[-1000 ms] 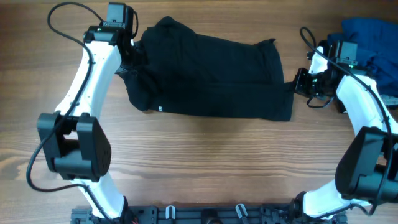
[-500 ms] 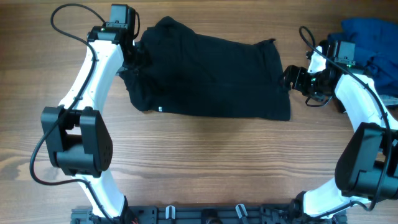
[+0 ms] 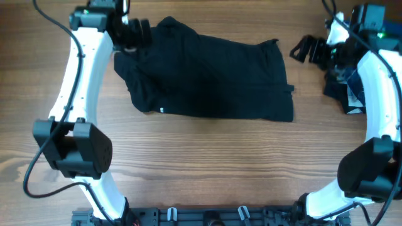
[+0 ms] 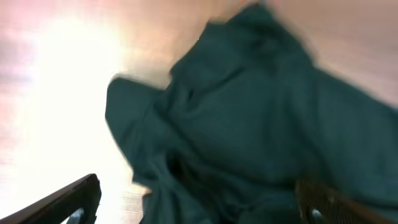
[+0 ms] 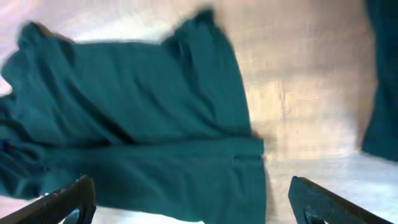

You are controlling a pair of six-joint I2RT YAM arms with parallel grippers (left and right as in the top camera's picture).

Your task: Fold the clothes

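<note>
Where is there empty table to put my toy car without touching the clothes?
The biggest bare wood is the wide strip in front of the black garment, between the left arm and right arm. A thinner strip runs behind the garment. It is crowded at the far right, where the blue heap lies under the right arm.

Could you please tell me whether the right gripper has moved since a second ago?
Yes. The right gripper has left the black garment's right edge and moved toward the table's far edge, open and clear of the fabric.
</note>
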